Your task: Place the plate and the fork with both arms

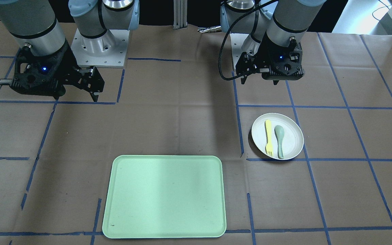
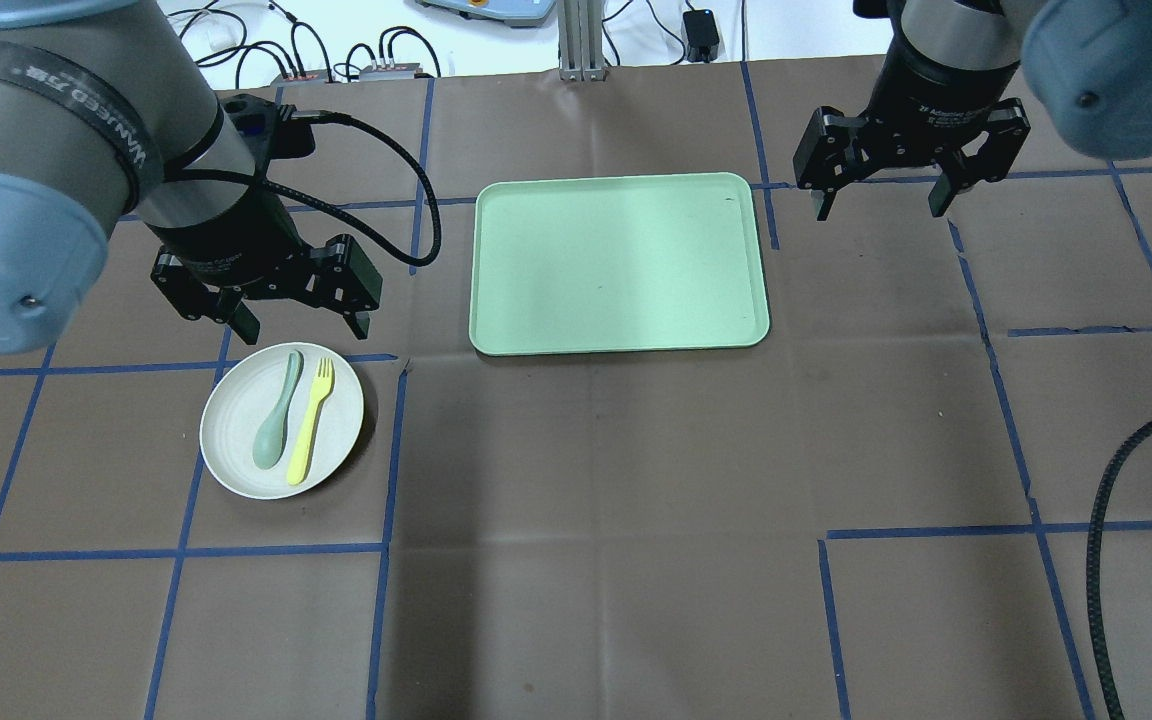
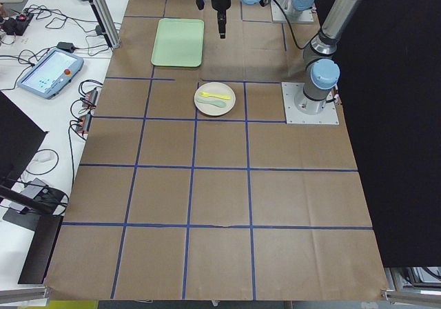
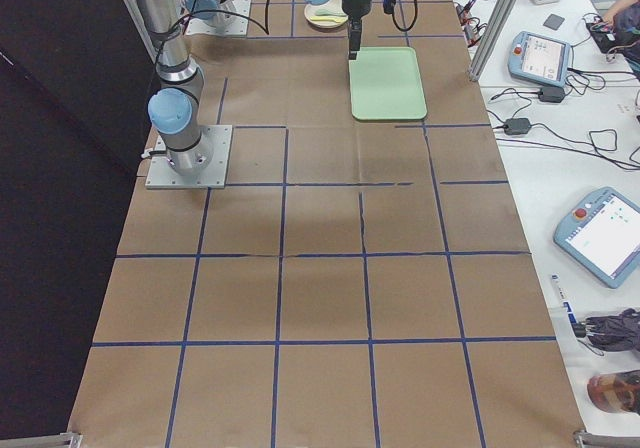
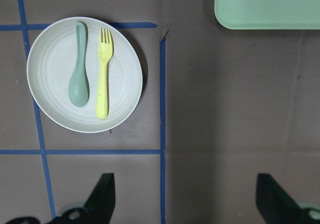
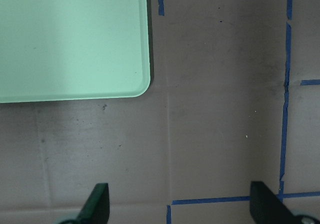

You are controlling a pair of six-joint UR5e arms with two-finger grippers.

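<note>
White lettering ran along a black band (image 2: pixel 86 108) around the left arm (image 2: pixel 26 180), left of the tray (image 2: pixel 621 262) in the overhead view, but it was too skewed to read. A line of white print on the black wrist collar (image 2: pixel 951 102) of the right arm (image 2: pixel 1086 70), right of the tray, was too small to make out.

The right pincer (image 4: pixel 353 48) hangs raised beside the green tray (image 4: pixel 388 83), with the plate (image 4: pixel 316 18) beyond.
</note>
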